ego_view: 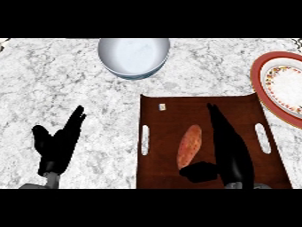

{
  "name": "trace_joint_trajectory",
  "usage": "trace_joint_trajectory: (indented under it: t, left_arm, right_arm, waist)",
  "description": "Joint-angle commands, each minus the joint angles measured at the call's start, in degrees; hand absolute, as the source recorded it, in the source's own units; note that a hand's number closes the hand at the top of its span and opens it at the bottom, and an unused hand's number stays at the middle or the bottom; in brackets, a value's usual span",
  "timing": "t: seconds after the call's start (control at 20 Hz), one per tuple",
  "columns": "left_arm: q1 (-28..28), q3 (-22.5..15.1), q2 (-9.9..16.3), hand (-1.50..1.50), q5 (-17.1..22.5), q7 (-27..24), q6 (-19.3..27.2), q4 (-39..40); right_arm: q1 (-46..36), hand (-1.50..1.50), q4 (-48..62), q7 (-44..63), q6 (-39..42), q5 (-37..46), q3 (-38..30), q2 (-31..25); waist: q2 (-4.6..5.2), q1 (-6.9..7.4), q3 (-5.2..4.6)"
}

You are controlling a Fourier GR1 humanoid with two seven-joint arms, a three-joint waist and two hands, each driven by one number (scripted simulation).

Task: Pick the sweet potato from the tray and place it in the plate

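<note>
Head view: a dark brown wooden tray (160, 133), rectangular with slot handles cut into its left and right sides, fills the lower centre-right of the frame on a white-and-grey speckled marble counter (48, 84). Lying on the tray's middle is the orange-pink, elongated sweet potato (190, 146), its long axis running nearly up and down the frame with a slight lean to the right. A small pale tag or sticker (162, 106) sits near the tray's upper left corner; nothing else lies on the tray.

The black right hand (228, 146) comes in from the lower edge over the tray, its fingers straight and stretched toward the top of the frame just to the right of the sweet potato, its thumb (198, 171) spread out below the potato's lower end. The hand is wide open and holds nothing; whether it touches the potato cannot be told.

At the upper right edge stands the round plate with a red rim and a flowered white centre (271, 95), holding nothing. At the top centre is a white round bowl (133, 55), its inside bare.

The black left hand (58, 142) shows at the lower left, over the bare counter, fingers straight and pointing up-right, thumb apart, holding nothing.
</note>
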Motion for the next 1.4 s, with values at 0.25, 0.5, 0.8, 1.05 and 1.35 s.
trace_joint_trajectory:
  t: [0.25,0.5,0.8,1.05,1.35]
  left_arm:
    - [0.0,1.0,-0.9,0.00,-0.6,0.2,-1.9,4.2]
    - [-0.5,0.4,-3.4,0.00,-3.2,1.0,0.5,3.6]
    - [-0.1,2.8,-3.2,0.00,-1.6,0.6,-2.5,4.5]
    - [2.0,2.2,-2.6,0.00,-3.3,0.5,-3.2,2.1]
    - [1.0,2.3,-4.4,0.00,-4.7,3.2,-2.6,1.2]
  right_arm:
    - [-2.8,-1.50,7.3,5.0,6.0,3.4,-3.1,4.4]
    - [0.0,-1.50,9.8,1.8,5.1,6.3,-3.2,6.7]
    - [1.0,-1.50,13.8,-2.9,7.3,4.5,-5.3,8.0]
    - [-0.5,1.50,18.4,-5.8,9.7,7.5,-2.0,9.4]
    - [-1.4,1.50,19.7,-5.4,9.3,12.7,-2.4,11.4]
  waist:
    - [0.36,-0.24,-0.37]
    - [0.32,-0.40,-0.35]
    - [0.35,-0.38,-0.35]
    - [0.31,-0.18,-0.35]
    - [0.29,-0.26,-0.35]
